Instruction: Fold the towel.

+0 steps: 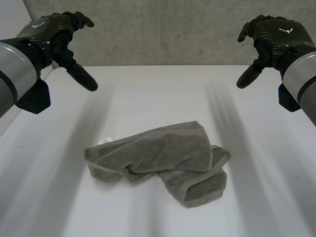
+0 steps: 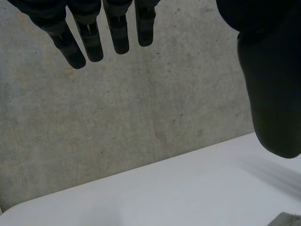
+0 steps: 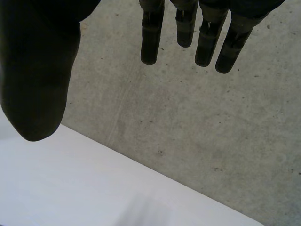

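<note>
Grey-green terry towel (image 1: 163,160) is lying in a crumpled heap on the white table (image 1: 148,89), roughly mid-table and toward the near edge, with a little white tag (image 1: 103,141) poking out at its left end. Left hand (image 1: 59,29) hovers up at the far left and right hand (image 1: 269,37) at the far right. Both are well apart from the cloth, fingers (image 2: 91,44) straight-ish and spread, holding nothing. So I'd say folding hasn't really begun and this is the reach-in step. Next move probably needs both hands coming down to find two corners and spread it flat first, since the layers are bunched over each other on the right side.
</note>
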{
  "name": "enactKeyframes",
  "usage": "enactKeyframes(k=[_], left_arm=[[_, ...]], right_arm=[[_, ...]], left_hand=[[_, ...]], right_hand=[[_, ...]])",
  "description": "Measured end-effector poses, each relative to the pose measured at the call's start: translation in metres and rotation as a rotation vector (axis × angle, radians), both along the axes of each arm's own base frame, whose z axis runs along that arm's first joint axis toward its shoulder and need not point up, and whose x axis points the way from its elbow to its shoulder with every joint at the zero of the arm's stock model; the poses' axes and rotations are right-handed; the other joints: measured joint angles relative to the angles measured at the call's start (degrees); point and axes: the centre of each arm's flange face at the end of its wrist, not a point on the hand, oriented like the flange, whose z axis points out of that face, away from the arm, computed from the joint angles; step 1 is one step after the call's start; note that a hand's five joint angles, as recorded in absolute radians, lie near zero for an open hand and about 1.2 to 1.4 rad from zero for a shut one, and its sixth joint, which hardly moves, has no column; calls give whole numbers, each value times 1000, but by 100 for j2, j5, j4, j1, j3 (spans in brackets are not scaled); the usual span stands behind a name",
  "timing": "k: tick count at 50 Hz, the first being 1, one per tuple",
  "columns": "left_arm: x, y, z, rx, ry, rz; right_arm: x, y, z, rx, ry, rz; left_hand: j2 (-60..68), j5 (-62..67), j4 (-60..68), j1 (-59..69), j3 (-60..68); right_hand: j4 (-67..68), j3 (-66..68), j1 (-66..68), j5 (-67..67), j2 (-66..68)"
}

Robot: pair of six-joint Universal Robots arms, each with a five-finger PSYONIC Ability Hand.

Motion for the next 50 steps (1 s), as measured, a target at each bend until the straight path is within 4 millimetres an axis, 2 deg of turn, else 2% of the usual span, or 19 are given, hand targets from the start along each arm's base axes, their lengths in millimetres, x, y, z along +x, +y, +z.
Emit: enactKeyframes(k=[8,13,16,21,26,33,37,41,44,48,50], left_arm=[[-2,0,-6,12,-20,-16],[-6,1,-16,9,-118,-51],[-9,3,-29,9,-233,-84],[-16,19,-63,25,-482,-179],[-15,38,-98,72,-658,-267],[-8,55,-135,150,-735,-315],[-6,58,-147,161,-737,-317],[-6,58,-160,156,-732,-312],[-7,55,-171,146,-728,-306],[-10,48,-182,131,-720,-296],[-12,44,-187,121,-714,-289]], right_arm=[[3,0,-4,-1,51,24],[8,4,-17,10,218,79],[11,9,-29,30,338,131],[19,30,-55,111,479,273],[26,59,-80,203,513,437],[32,98,-120,249,519,664],[32,108,-139,223,536,718],[33,111,-160,196,559,738],[34,112,-175,194,570,745],[37,109,-190,190,575,747],[40,105,-197,178,575,739]], left_hand=[[2,50,0,0,1],[33,232,15,11,37],[91,334,14,14,127],[308,544,187,181,367],[346,600,255,254,417],[349,614,258,257,425],[587,846,534,520,659],[1060,1310,1016,1006,1133],[1995,2177,1984,1972,2080],[4701,4828,4672,4684,4772],[5446,5580,5424,5331,5519]], right_hand=[[0,0,0,0,0],[0,0,0,0,0],[0,0,0,0,0],[0,0,0,0,0],[0,0,0,0,0],[0,0,-1,0,0],[16,25,33,18,21],[342,425,555,520,417],[1037,1111,1244,1195,1067],[2090,2204,2300,2223,2173],[2538,2618,2712,2632,2590]])
